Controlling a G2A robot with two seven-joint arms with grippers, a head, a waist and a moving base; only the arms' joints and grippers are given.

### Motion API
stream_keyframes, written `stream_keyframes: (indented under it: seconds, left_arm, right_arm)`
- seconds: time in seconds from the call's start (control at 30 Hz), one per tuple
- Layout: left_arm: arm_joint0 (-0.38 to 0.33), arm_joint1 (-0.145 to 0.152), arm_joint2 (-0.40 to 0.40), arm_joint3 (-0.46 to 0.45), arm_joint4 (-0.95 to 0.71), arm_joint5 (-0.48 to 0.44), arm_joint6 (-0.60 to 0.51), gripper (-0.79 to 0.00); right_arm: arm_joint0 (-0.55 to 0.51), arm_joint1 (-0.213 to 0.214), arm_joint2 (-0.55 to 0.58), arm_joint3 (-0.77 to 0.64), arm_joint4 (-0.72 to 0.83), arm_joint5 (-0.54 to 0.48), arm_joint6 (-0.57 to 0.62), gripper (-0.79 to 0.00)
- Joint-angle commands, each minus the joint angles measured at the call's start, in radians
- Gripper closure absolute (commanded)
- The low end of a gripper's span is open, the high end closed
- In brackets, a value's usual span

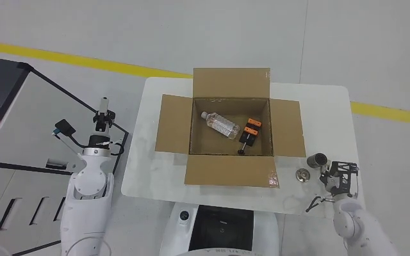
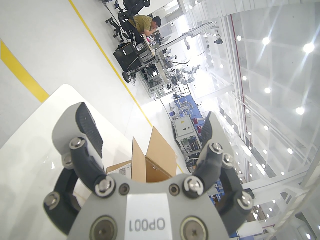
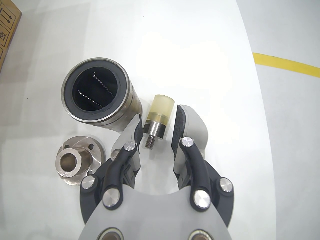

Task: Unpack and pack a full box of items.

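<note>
An open cardboard box (image 1: pixel 232 169) stands mid-table; inside lie a clear plastic bottle (image 1: pixel 221 124) and two black-and-orange parts (image 1: pixel 249 135). My right gripper (image 3: pixel 159 112) is low over the table to the right of the box, open, with its fingers on either side of a small stud-mounted bumper (image 3: pixel 160 112) with a yellowish cap, which lies on the table. One pad (image 3: pixel 138 132) is close against it, the other stands apart. My left gripper (image 2: pixel 145 111) is open and holds nothing, raised beside the table's left edge (image 1: pixel 103 109).
Next to the bumper stand a steel linear bearing (image 3: pixel 100 93) and a steel flange (image 3: pixel 75 161), also seen in the top view, bearing (image 1: pixel 316 159) and flange (image 1: pixel 302 174). The table edge (image 3: pixel 252 81) curves close past the right gripper. A black frame (image 1: pixel 38 96) stands left of the table.
</note>
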Motion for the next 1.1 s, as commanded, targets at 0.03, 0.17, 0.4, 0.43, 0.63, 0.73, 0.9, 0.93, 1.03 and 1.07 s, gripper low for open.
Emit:
stream_keyframes:
  seconds: [0.03, 0.17, 0.4, 0.43, 0.63, 0.73, 0.9, 0.93, 1.03, 1.07]
  left_arm:
    - [0.000, 0.000, 0.000, 0.000, 0.000, 0.000, 0.000, -0.785]
    - [0.000, 0.000, 0.000, 0.000, 0.000, 0.000, 0.000, -0.785]
    - [0.000, 0.000, 0.000, 0.000, 0.000, 0.000, 0.000, -0.785]
    - [0.000, 0.000, 0.000, 0.000, 0.000, 0.000, 0.000, -0.785]
    - [0.000, 0.000, 0.000, 0.000, 0.000, 0.000, 0.000, -0.785]
    - [0.000, 0.000, 0.000, 0.000, 0.000, 0.000, 0.000, -0.785]
    - [0.000, 0.000, 0.000, 0.000, 0.000, 0.000, 0.000, -0.785]
    - [0.000, 0.000, 0.000, 0.000, 0.000, 0.000, 0.000, -0.785]
    - [0.000, 0.000, 0.000, 0.000, 0.000, 0.000, 0.000, -0.785]
    - [0.000, 0.000, 0.000, 0.000, 0.000, 0.000, 0.000, -0.785]
  right_arm:
    - [0.012, -0.003, -0.004, 0.012, 0.000, 0.001, 0.009, -0.237]
    - [0.022, -0.007, -0.007, 0.022, -0.002, 0.005, 0.016, -0.228]
    - [0.038, -0.013, -0.009, 0.044, -0.010, 0.017, 0.029, -0.203]
    - [0.040, -0.013, -0.009, 0.046, -0.012, 0.016, 0.032, -0.197]
    - [0.040, -0.016, -0.003, 0.048, -0.023, 0.014, 0.022, 0.000]
    - [0.032, -0.018, 0.001, 0.036, -0.031, 0.018, 0.009, 0.000]
    - [0.007, -0.021, 0.007, 0.002, -0.053, 0.027, -0.009, 0.000]
    - [0.002, -0.021, 0.010, -0.005, -0.054, 0.033, -0.010, 0.000]
    - [-0.013, -0.022, 0.015, -0.025, -0.064, 0.036, -0.008, 0.000]
    - [-0.016, -0.023, 0.017, -0.030, -0.070, 0.038, -0.007, 0.000]
